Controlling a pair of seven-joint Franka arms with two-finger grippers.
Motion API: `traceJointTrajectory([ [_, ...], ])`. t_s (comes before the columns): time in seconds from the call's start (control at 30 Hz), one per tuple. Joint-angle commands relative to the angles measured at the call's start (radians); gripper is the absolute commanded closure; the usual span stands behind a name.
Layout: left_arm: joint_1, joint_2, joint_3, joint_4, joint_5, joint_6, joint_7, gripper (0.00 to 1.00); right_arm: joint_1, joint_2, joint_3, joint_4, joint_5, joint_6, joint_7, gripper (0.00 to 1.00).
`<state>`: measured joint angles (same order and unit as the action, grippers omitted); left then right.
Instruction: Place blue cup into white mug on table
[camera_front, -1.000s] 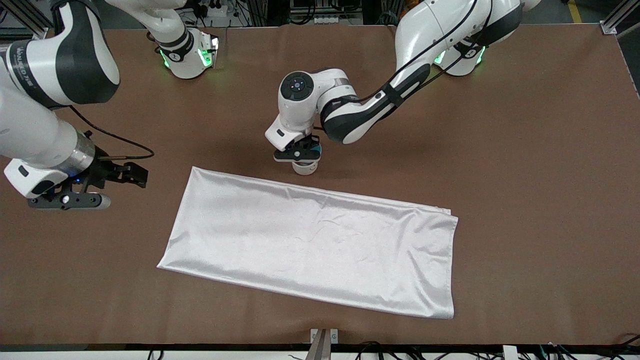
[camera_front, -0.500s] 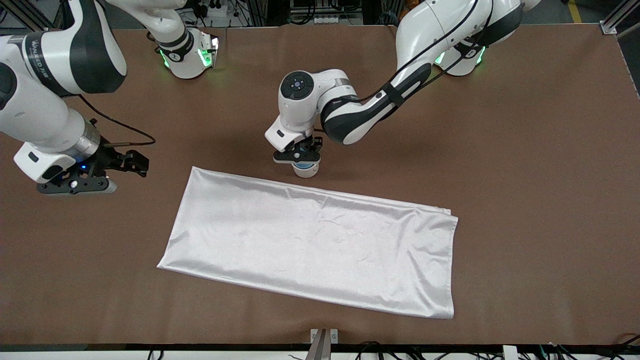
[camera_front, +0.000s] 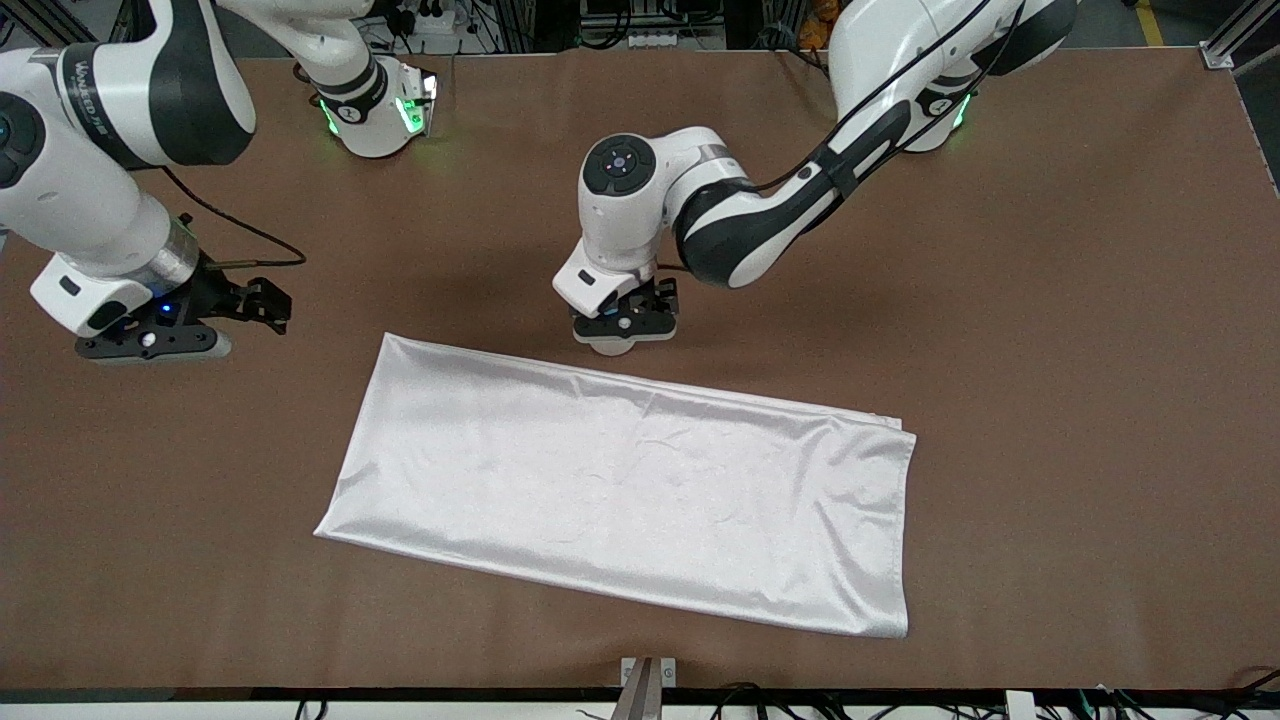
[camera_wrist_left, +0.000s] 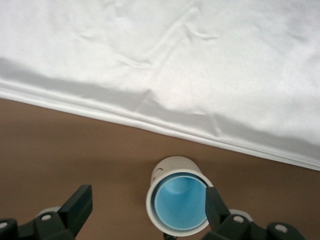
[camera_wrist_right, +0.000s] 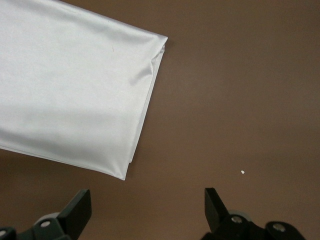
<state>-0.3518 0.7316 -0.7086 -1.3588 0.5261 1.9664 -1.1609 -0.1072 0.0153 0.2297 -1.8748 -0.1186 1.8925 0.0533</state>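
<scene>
The blue cup (camera_wrist_left: 180, 204) sits inside the white mug (camera_wrist_left: 172, 169). In the left wrist view, its blue rim shows just inside the mug's pale rim. So the main job looks done. What may be left is for the left arm to move away from the mug.

The left end effector (camera_front: 624, 324) hangs right over the mug (camera_front: 612, 346). Its fingers are spread wide, one on each side of the mug, and they hold nothing. One finger (camera_wrist_left: 214, 206) overlaps the mug's rim in the left wrist view, but whether it touches cannot be told.

The mug stands upright on the brown surface (camera_front: 1050, 300), just beside the long edge of the white cloth (camera_front: 620, 490), on the side farther from the front camera.

The right arm waits. The right end effector (camera_front: 150, 343) is over bare surface near the right arm's end, close to a corner of the cloth (camera_wrist_right: 70, 95). Its fingers are wide apart and hold nothing.

The cup looks like smooth, shiny plastic, round with no handle. The mug is round, thick-walled and creamy white. The cloth is shiny and soft, folded flat, with small wrinkles. The surface is flat and dull brown.
</scene>
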Motion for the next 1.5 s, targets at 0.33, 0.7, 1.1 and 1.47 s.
traceJointTrajectory([
  [0.33,0.033,-0.282,0.204,-0.031,-0.287,-0.188,0.346,0.00,-0.017,-0.032,0.010,0.069,0.022,-0.090,-0.018,0.00],
  [0.7,0.030,-0.434,0.360,-0.074,-0.385,-0.264,0.432,0.00,-0.022,-0.029,0.008,0.197,0.020,-0.138,-0.015,0.00],
  [1.1,0.037,-0.596,0.497,-0.190,-0.485,-0.284,0.572,0.00,-0.026,-0.021,0.007,0.264,0.017,-0.197,-0.017,0.00],
  [1.47,0.034,-0.718,0.682,-0.286,-0.545,-0.357,0.760,0.00,-0.028,0.002,0.007,0.339,0.017,-0.279,-0.017,0.00],
])
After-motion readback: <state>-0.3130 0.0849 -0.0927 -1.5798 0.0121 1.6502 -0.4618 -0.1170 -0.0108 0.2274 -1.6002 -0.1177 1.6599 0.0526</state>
